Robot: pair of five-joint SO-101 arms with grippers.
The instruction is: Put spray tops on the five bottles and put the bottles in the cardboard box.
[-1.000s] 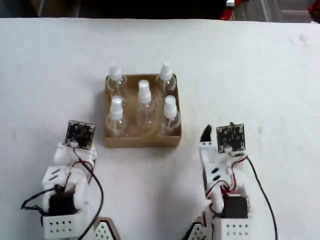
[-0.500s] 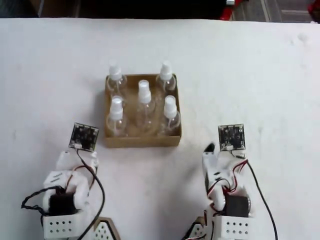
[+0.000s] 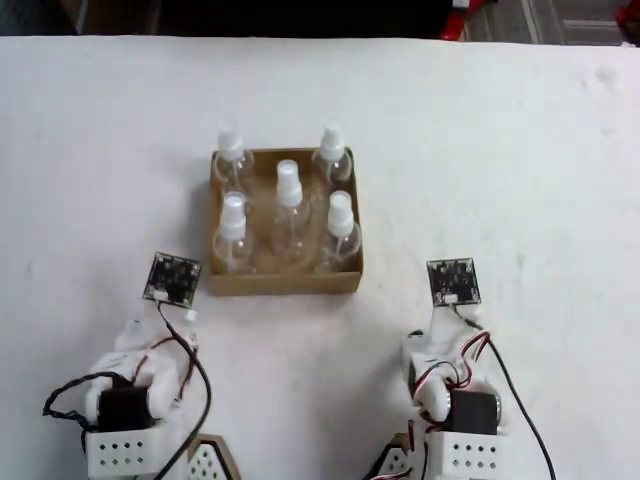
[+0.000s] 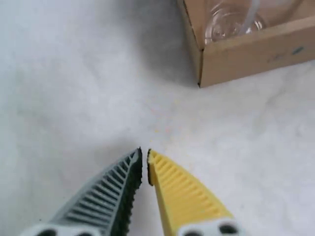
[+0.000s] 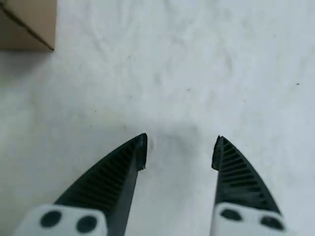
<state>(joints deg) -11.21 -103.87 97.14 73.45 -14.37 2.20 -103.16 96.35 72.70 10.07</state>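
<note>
Cardboard box (image 3: 285,281) sits mid-worktop (image 3: 520,150), a bit L of ctr and well off every edge. All 5 bottles stand upright inside it, each w/ a white spray top (image 3: 288,181) on. One bottle is at the back-L corner (image 3: 232,166), one at the back-R (image 3: 332,160), one in the ctr (image 3: 289,218), one at the front-L (image 3: 232,242) and one at the front-R (image 3: 341,236). The tops poke above the box walls.

Both arms are by the near edge of the worktop, either side of the box front. The L arm (image 3: 128,395) is towards the near-L, the R arm (image 3: 452,395) towards the near-R, and neither touches the box.

L claw (image 4: 144,160) is clenched: the grey and yellow tips are all but touching w/ nothing btwn them. It hangs over bare worktop near the box's front-L corner.

R claw (image 5: 179,147) is released: the black fingers are spread w/ nothing btwn them. It's over bare worktop, off the box's front-R corner.
</note>
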